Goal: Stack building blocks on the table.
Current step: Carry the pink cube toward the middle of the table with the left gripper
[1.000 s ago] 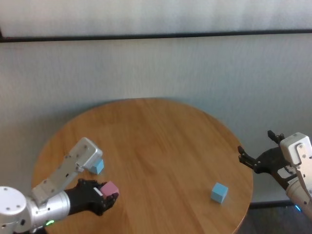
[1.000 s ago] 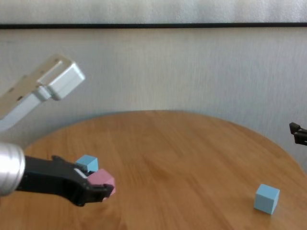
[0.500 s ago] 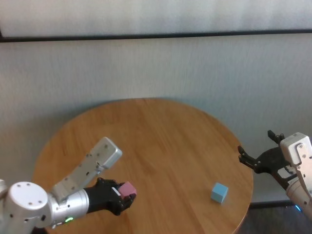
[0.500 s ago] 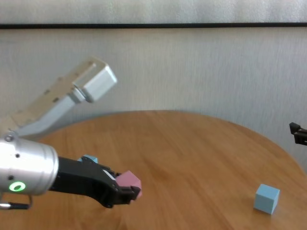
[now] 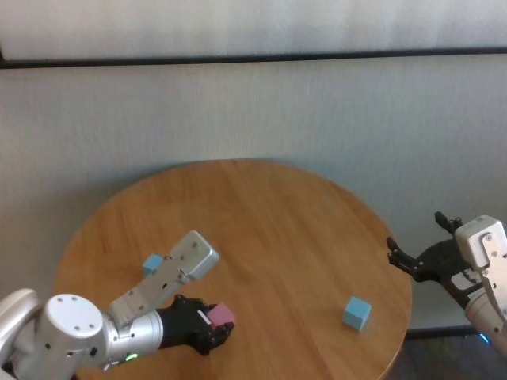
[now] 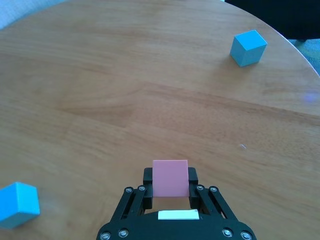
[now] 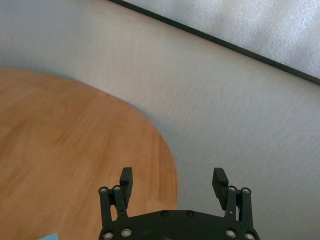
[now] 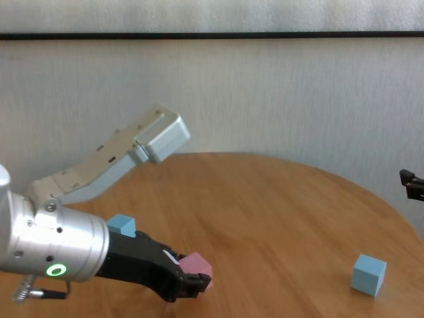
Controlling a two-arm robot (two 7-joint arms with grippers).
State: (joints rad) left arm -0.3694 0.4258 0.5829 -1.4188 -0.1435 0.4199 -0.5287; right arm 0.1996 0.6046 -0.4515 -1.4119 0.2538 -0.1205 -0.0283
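Just above the desk (image 5: 261, 206), over its near-left part, my left gripper (image 5: 218, 326) has its jaws clamped on the pink block (image 5: 223, 315), which is in the air and not resting on the wood. So I'd say I'm in the carry step: one cube picked, nothing stacked yet.

One light blue block (image 5: 151, 264) sits behind and to the left of those jaws, fairly near. The other blue block (image 5: 356, 312) is well off to the right, near the desk's right edge. Next I need to bring the pink one down over the bare wood, lower until it touches, then let go. The cubes are small, so a sloppy release could tip it over.

My right gripper (image 5: 421, 252) hangs off the right edge of the desk, jaws spread wide, holding nothing. Nothing else lies between the pink block and either blue one.
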